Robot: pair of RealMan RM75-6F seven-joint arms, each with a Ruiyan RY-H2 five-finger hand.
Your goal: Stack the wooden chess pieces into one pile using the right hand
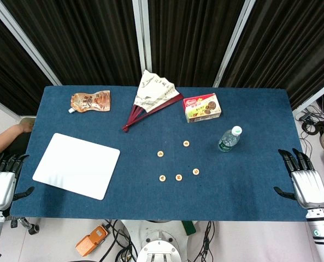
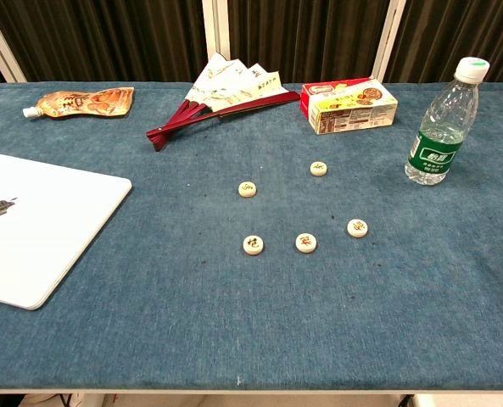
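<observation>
Nothing is stacked yet: your right hand (image 1: 308, 185) rests empty, fingers spread, off the near right edge of the blue cloth-covered table (image 1: 249, 191), and your left hand (image 1: 0, 183) waits likewise. All five small round wooden chess pieces (image 2: 305, 242) lie singly mid-table, apart from one another, three nearer and two farther, so the whole pile remains to build.

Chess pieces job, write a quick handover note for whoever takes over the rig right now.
Left robot hand: off the table's left edge, holding nothing, fingers apart.
Right robot hand: off the right edge, holding nothing, fingers apart.
Five wooden chess pieces lie flat and apart on the blue table: far one, left one, and a near row of three.
Done: nothing stacked yet.
Left: stack all five into one pile with the right robot hand. The water bottle stands to the right of the pieces.
</observation>
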